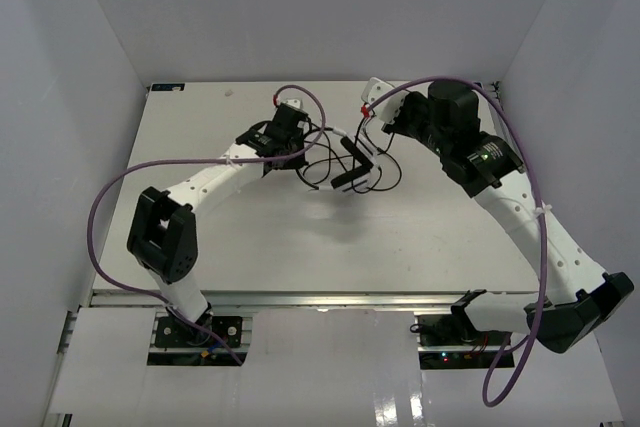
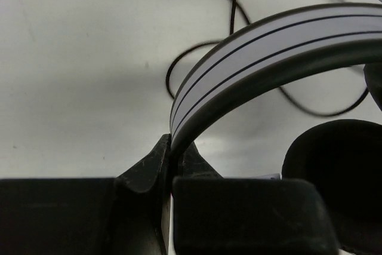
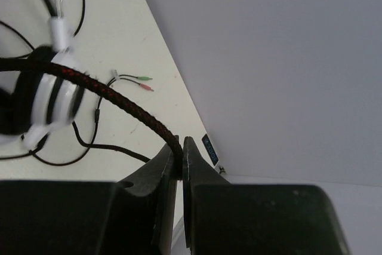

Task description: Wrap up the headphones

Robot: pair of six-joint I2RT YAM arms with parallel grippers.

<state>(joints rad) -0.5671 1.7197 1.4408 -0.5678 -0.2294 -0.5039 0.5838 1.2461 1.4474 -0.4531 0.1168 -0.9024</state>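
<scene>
The headphones (image 1: 353, 163) hang over the middle of the white table (image 1: 250, 237), between my two grippers. My left gripper (image 1: 303, 137) is shut on the white, black-striped headband (image 2: 268, 46), pinched at its left end between the fingertips (image 2: 156, 162). A black ear pad (image 2: 337, 171) shows at the right of the left wrist view. My right gripper (image 3: 180, 156) is shut on the braided black-and-red stretch of cable (image 3: 119, 100), which runs up to the striped ear cup (image 3: 51, 103). Thin black cable (image 3: 57, 162) loops on the table and ends in green and pink plugs (image 3: 143, 82).
White enclosure walls (image 1: 90, 97) ring the table, and one wall (image 3: 268, 58) stands close beside my right gripper (image 1: 372, 112). Thick purple arm cables (image 1: 105, 197) arc over both arms. More loose cable loops (image 2: 197, 64) lie on the table under the headband.
</scene>
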